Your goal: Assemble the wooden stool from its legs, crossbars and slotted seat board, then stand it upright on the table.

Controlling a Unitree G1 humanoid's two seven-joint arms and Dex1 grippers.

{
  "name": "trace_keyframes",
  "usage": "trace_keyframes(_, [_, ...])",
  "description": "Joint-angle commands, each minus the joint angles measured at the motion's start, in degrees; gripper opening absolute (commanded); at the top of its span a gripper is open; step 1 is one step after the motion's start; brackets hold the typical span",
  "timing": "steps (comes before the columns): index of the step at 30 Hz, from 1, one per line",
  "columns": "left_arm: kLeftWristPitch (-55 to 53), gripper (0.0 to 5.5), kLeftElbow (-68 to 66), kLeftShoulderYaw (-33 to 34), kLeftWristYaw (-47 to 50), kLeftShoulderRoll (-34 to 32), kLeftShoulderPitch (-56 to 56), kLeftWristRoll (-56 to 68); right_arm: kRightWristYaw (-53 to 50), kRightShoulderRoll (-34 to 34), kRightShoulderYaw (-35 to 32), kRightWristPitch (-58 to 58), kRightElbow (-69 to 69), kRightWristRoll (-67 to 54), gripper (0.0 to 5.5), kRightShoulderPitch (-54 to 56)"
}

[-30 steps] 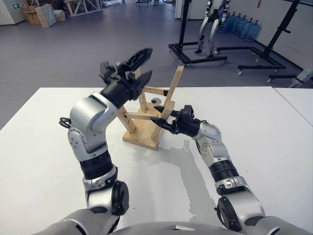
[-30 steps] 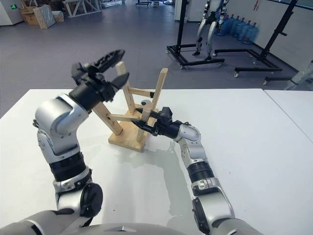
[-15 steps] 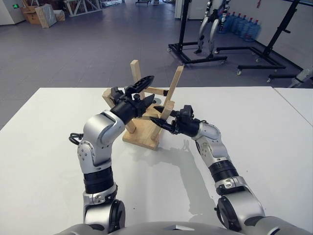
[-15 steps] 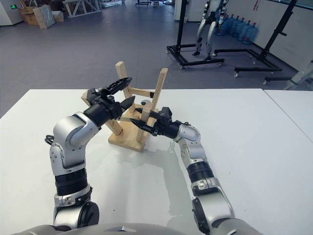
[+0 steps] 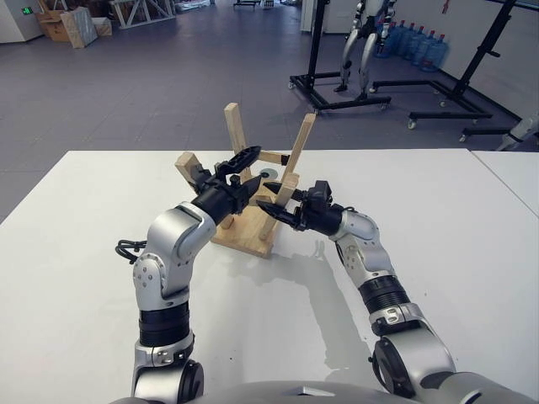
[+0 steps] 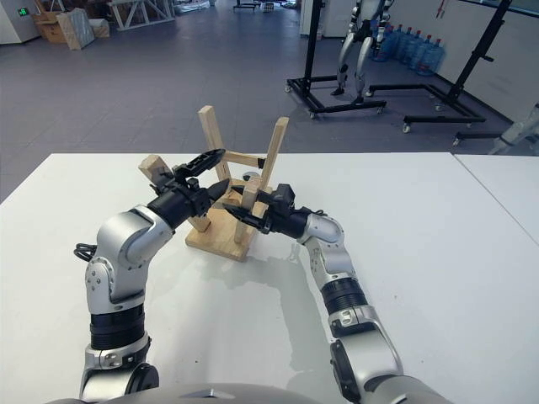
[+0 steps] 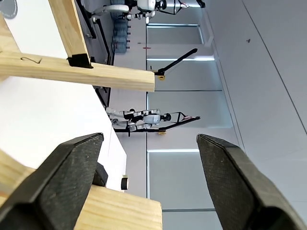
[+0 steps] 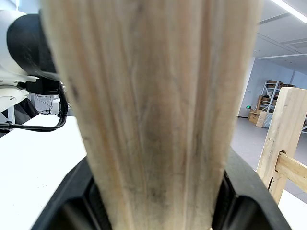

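The stool (image 5: 246,231) sits upside down at upper centre of the frame on the white tabletop (image 5: 438,236), seat board down, legs up. The right gripper (image 5: 271,197) has its jaws clamped on one leg (image 5: 301,143). Just left of it, the left gripper (image 5: 250,166) hovers among the legs with jaws apart

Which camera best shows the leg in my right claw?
Left eye view: the whole leg tilts up from the seat board, right claw around it. Right eye view matches; right wrist view shows one close stretch.

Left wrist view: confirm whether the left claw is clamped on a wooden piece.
No, the left claw is open, its fingers wide apart with mostly background between them.
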State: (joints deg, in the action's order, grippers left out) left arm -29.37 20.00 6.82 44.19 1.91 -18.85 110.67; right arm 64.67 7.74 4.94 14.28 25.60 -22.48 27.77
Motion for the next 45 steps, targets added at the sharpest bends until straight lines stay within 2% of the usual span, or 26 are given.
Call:
trace_keyframes(1, [1.5,3.55,0.6,-1.0,-0.6,-0.1,-0.8,-1.4,0.1,-0.5,0.6,-0.1,-1.0,0.5,2.05,0.7])
trace_keyframes(10, [-3.3,3.55,-5.9,-7.7,-8.3,-0.4,8.7,-7.3,0.0,-0.9,1.2,-0.8,-1.5,0.8,2.05,0.6])
trace_keyframes(14, [-3.1,3.55,-6.5,-5.0,-9.3,-1.9,5.8,-7.5,-0.4,-1.2,1.3,-0.8,-1.8,0.8,2.05,0.3])
trace_keyframes(24, [-0.7,3.55,-3.8,0.9,-4.8,-6.4,-5.5,-4.7,-0.7,-1.2,1.7,-0.7,-2.3,0.9,2.05,-0.3])
trace_keyframes(36, [-6.8,3.55,-9.3,-6.2,-15.3,-4.9,7.2,-17.3,-3.2,0.2,4.3,-5.7,-8.0,3.4,2.05,-0.5])
trace_keyframes(40, [-6.8,3.55,-9.1,-5.3,-15.8,-4.3,6.5,-18.0,-5.7,0.6,6.0,-9.0,-9.8,4.9,2.05,-1.8])
trace_keyframes(45, [-5.4,3.55,-8.0,-1.2,-12.8,-5.6,-0.2,-15.1,-8.3,0.4,6.8,-10.0,-9.6,6.0,2.05,-3.9])
